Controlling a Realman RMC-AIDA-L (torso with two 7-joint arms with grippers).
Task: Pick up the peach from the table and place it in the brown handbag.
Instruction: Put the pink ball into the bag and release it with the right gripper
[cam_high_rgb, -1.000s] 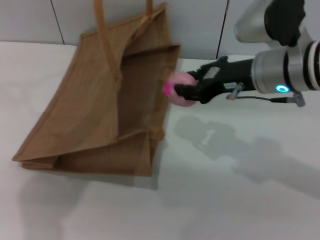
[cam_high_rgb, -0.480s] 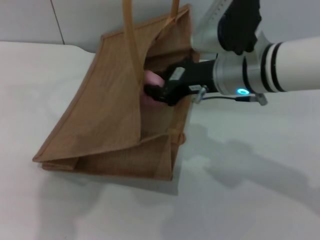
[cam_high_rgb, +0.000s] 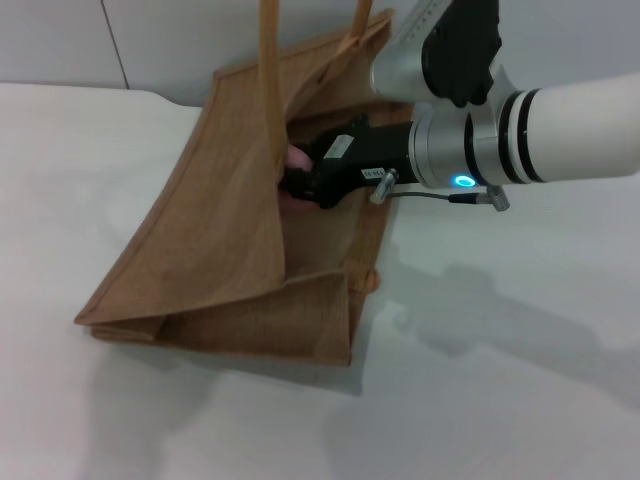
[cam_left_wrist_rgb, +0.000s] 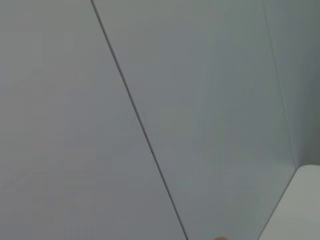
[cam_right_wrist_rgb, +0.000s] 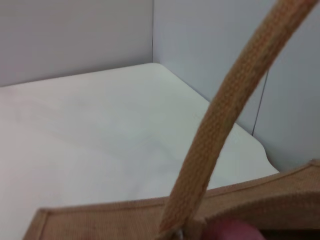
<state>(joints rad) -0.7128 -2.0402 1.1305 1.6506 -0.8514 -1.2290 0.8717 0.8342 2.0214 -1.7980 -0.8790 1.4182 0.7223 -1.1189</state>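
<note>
Right gripper has advanced past the rim of the large tan-brown woven jute handbag and is now inside its mouth; a second ago it hovered just outside the bag's edge, half a second ago it was crossing the rim. The bag itself has slid to the right across the broad plain white worktop and its near wall stands up more steeply.

Small round pale-pink peach shows only as a sliver at the gripper tip, behind the near handle, inside the bag opening. Jaws are pinching the peach; not released.

Judgement: carry phase essentially done; what remains is letting go and withdrawing without snagging the handle.

Right wrist view: handle strap close across the lens, a pink blur at the lower edge.

Left arm: not seen; its wrist view faces a blank wall panel.

Writing: a small white label on the right gripper body, unreadable. No brand marks on the bag
</note>
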